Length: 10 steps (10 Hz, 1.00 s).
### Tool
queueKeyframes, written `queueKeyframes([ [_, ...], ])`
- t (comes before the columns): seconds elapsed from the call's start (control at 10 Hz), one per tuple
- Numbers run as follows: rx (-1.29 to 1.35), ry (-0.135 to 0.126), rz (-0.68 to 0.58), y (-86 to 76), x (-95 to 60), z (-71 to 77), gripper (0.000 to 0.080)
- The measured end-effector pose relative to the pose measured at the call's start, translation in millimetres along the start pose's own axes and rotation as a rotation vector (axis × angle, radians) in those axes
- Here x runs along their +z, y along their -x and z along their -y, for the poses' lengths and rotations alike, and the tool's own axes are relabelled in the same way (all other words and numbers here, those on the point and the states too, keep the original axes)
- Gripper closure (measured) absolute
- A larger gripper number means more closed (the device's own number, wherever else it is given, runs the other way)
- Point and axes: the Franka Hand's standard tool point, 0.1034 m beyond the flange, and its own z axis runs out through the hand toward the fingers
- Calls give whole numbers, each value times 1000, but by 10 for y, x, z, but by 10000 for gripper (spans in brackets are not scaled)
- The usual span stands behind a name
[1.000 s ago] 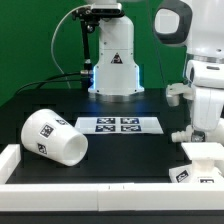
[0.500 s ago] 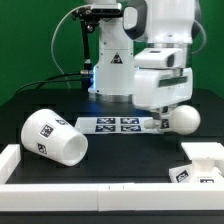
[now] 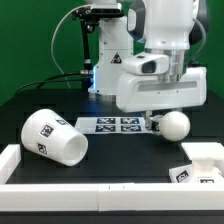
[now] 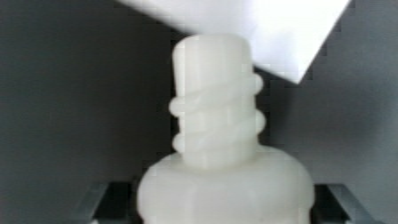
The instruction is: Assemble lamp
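The white rounded bulb (image 3: 175, 124) hangs from my gripper (image 3: 166, 117) above the black table, right of the marker board. In the wrist view the bulb (image 4: 217, 150) fills the frame, its threaded neck pointing away from me, and my dark fingers (image 4: 118, 200) press its round body from both sides. The large tapered shade (image 3: 52, 139) lies on its side at the exterior view's left, tags showing. The small base (image 3: 200, 160) with a tag sits at the front right, and a white corner of the marker board shows past the bulb in the wrist view (image 4: 267, 30).
The marker board (image 3: 118, 125) lies flat mid-table behind the bulb. A white raised rim (image 3: 60, 190) borders the table's front and left. A white robot stand (image 3: 112, 65) with cables is at the back.
The arm swung in from the exterior view's right with the bulb, then shifted slightly left, now hanging beside the marker board.
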Motion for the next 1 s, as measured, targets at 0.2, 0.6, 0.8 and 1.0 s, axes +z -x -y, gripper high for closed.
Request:
queueKeyframes([
  [0.2,294,-21,32,104,73,-101,410],
  [0.6,439,-29,34,78,77,-127,410],
  [0.8,438,-29,34,79,79,-125,161],
  [1.0,438,-29,34,79,79,-125,119],
])
